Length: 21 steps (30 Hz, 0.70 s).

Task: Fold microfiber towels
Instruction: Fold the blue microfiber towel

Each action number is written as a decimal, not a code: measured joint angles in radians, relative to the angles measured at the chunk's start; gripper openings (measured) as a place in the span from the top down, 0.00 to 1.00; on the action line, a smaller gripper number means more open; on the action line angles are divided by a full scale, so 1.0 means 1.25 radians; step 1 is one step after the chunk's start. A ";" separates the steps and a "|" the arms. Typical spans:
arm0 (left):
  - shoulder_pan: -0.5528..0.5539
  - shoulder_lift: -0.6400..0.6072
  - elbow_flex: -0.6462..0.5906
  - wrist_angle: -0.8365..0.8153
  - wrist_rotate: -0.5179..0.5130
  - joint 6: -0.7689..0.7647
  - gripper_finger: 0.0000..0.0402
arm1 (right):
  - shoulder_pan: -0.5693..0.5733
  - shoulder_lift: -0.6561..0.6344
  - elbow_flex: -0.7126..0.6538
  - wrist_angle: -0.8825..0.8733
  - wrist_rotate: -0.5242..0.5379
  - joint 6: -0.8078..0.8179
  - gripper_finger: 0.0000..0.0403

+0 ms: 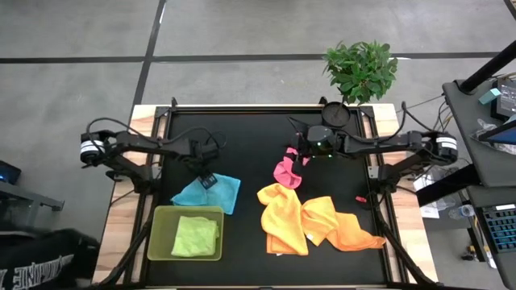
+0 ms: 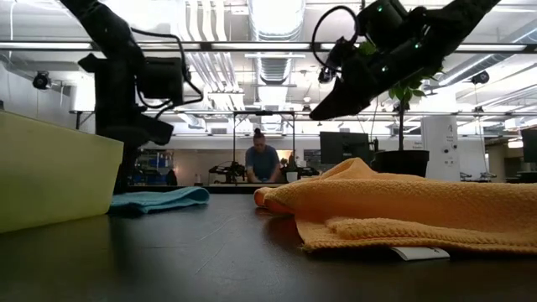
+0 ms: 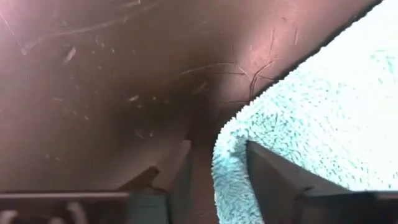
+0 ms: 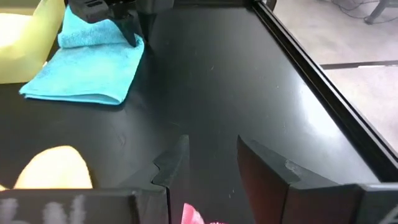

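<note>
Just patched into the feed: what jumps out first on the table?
The yellow and orange towels sprawl unfolded at front right. The left gripper sits on the folded light blue towel. The right gripper hovers empty over a pink towel at centre.

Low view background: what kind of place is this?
Probably an indoor lab or workshop: exposed ceiling ducts, dark computer monitors on benches, a person working at a far bench, a grey concrete floor.

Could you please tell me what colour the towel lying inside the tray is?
Lime green: the folded towel closely matches its tray. It shows best in the high view.
</note>
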 joint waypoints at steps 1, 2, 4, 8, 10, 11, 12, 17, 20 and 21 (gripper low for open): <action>0.003 0.000 0.005 0.000 0.000 0.014 0.74 | 0.000 0.010 0.000 0.012 0.000 -0.003 0.68; 0.006 0.000 0.012 0.004 -0.002 0.029 0.80 | 0.000 0.021 0.000 0.023 0.000 -0.006 0.68; 0.011 -0.001 0.028 0.013 -0.016 0.052 0.91 | 0.000 0.046 0.000 0.057 0.000 -0.004 0.68; 0.016 -0.014 0.077 0.047 -0.105 0.115 0.98 | 0.000 0.088 0.006 0.091 0.000 0.021 0.68; 0.016 -0.028 0.108 0.061 -0.124 0.157 0.99 | 0.000 0.101 0.016 0.091 0.000 0.039 0.68; 0.016 -0.036 0.124 0.064 -0.123 0.185 0.99 | 0.000 0.104 0.020 0.093 0.000 0.047 0.68; 0.013 -0.043 0.138 0.063 -0.118 0.217 1.00 | 0.000 0.107 0.022 0.090 0.000 0.056 0.68; -0.016 -0.072 0.150 0.072 0.042 0.364 0.99 | 0.002 0.101 0.032 0.077 -0.001 0.077 0.68; -0.036 -0.067 0.127 0.101 0.079 0.384 0.99 | 0.002 0.101 0.032 0.077 -0.001 0.075 0.68; -0.043 -0.062 0.117 0.121 0.079 0.385 0.99 | 0.002 0.101 0.032 0.076 -0.001 0.068 0.68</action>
